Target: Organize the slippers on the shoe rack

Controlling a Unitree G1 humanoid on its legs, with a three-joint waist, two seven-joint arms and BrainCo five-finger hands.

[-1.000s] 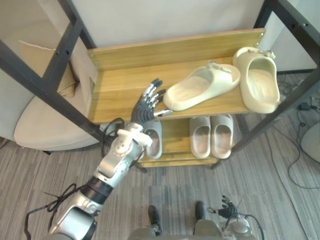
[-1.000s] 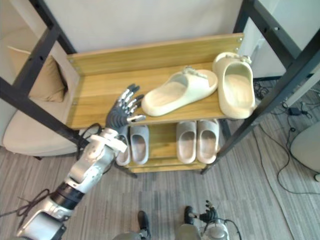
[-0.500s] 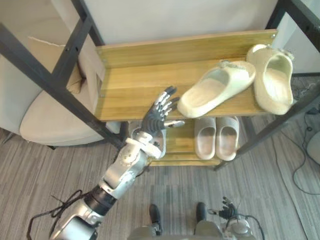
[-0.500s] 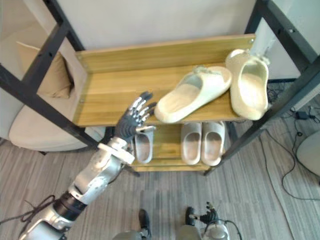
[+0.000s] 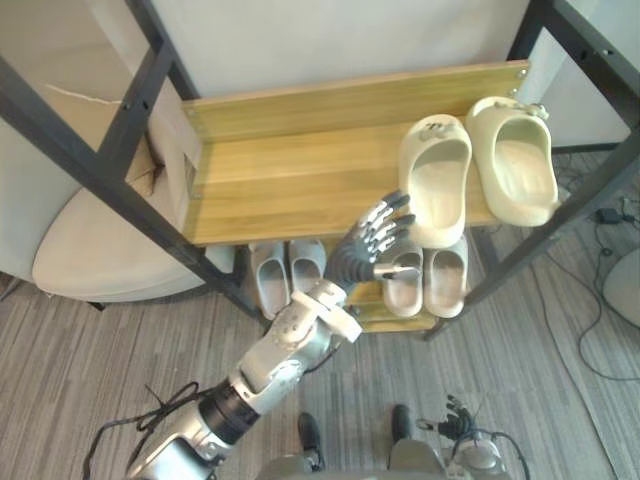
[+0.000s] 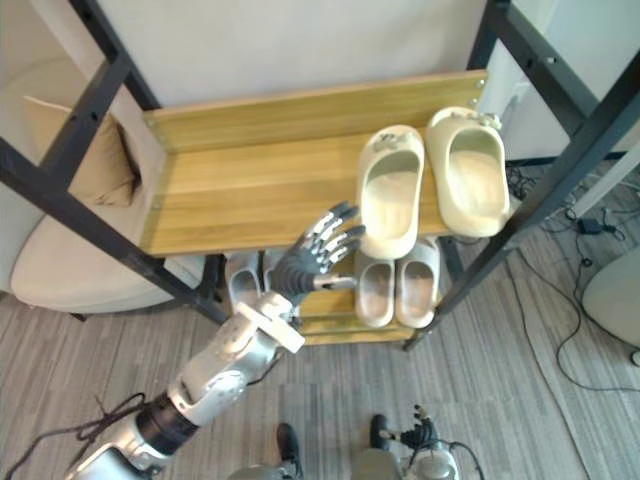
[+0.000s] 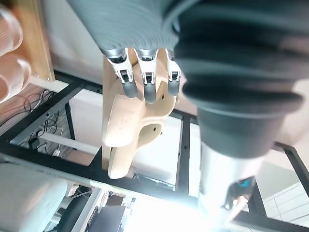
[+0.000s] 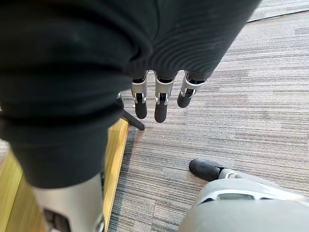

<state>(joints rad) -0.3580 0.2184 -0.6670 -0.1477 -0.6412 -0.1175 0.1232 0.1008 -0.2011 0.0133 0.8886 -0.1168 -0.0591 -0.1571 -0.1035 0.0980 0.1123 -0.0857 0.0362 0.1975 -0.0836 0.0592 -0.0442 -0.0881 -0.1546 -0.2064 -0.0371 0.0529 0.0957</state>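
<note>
Two cream slippers lie side by side at the right end of the rack's top shelf [image 5: 290, 180], toes to the back: one [image 5: 435, 178] beside the other [image 5: 515, 158]. My left hand [image 5: 362, 250] is open in front of the shelf edge, fingers straight, their tips by the heel of the nearer cream slipper [image 7: 126, 121]. I cannot tell whether they touch it. On the lower shelf stand a pale grey pair [image 5: 287, 272] and a beige pair [image 5: 428, 282]. My right hand [image 8: 160, 104] hangs open low over the floor [image 5: 455, 415].
Black metal posts [image 5: 110, 190] cross in front of the rack on the left and right [image 5: 560, 215]. A cream cushioned chair [image 5: 80, 260] stands left of the rack. Cables [image 5: 600, 215] lie on the floor at the right.
The nearer cream slipper has turned from lying askew to lying straight beside the other one. My left hand has moved right along the shelf edge. The view has shifted a little.
</note>
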